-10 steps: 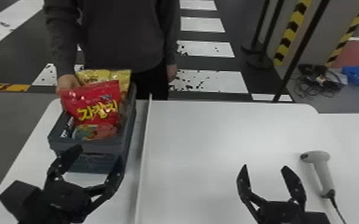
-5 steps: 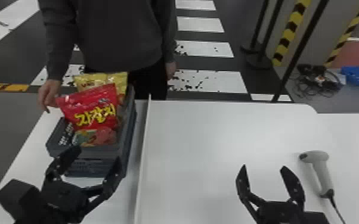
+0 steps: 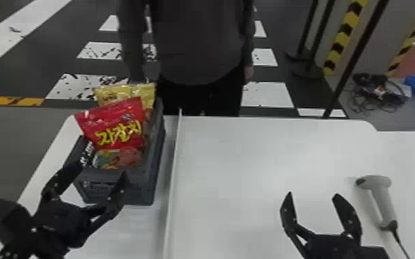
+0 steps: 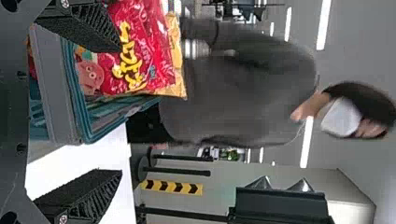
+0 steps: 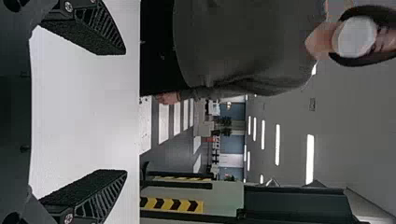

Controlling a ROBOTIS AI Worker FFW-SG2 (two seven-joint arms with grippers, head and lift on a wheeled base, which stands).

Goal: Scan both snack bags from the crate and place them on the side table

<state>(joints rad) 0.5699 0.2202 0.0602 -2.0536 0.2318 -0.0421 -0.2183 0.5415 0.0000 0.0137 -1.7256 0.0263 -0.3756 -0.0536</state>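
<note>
Pose, left arm: coming in from the bottom left corner of the head view, slanting forward and toward the right. Ending in left claw (image 3: 102,168) at the near end of crate (image 3: 120,189), spread wide, with both fingers aimed forward at the crate. Unable to tell whether touching its wall. In the left wrist view, likewise spread at left claw (image 4: 121,110), with one finger (image 4: 91,30) overlapping crate and red snack bag (image 3: 113,127), and the other (image 4: 81,193) over white worktop (image 3: 251,155).

Pose, right arm: entering from the bottom edge, toward the right. Pointing nearly straight forward above the worktop, with right claw (image 3: 313,194) spread, near scanner (image 3: 384,203) and to its left. In the right wrist view, seen well apart at the fingertips, with white worktop between.

Bags: both in the crate, on the left part of the worktop, left of thin raised strip (image 3: 173,172). Propped upright with red one in front, sticking up past the rim; with yellow snack bag (image 3: 124,91) just behind, partly hidden by the red.
</note>
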